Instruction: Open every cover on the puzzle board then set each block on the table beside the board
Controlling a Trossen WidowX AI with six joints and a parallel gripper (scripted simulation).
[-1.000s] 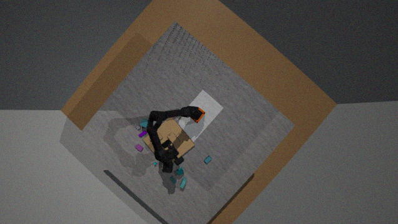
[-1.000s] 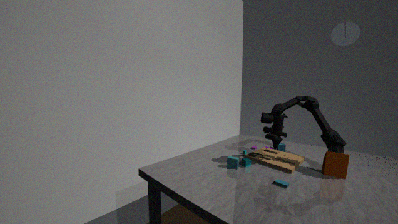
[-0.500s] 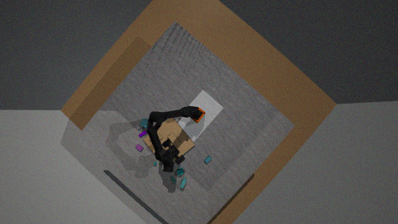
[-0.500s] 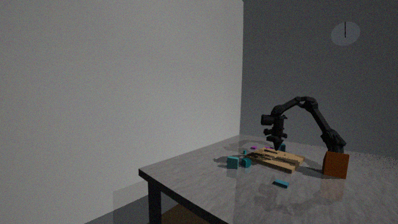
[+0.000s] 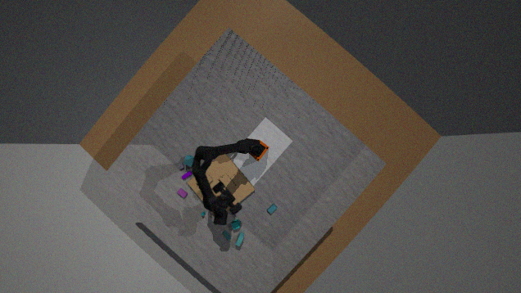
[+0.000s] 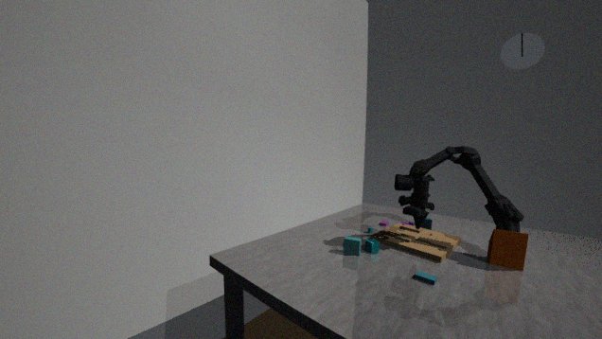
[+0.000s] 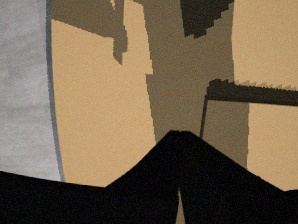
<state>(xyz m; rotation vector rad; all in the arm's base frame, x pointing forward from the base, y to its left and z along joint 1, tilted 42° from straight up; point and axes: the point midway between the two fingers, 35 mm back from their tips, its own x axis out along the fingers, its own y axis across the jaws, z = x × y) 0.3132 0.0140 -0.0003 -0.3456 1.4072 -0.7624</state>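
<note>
One wooden puzzle board [image 5: 246, 192] [image 6: 433, 256] [image 7: 95, 110] lies beneath the clenched, empty gripper [image 6: 418, 227] [image 7: 178, 140]

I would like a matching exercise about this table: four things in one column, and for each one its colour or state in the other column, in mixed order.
Things:
1. Puzzle board
2. Gripper
3. Box-shaped thing near the arm's base
4. Small flat piece lying on the table beside the board

Colours or states:
A. orange
B. fingers closed together, holding nothing
C. light wood colour
D. pink-purple

Right pairs: 1-C, 2-B, 3-A, 4-D
</note>
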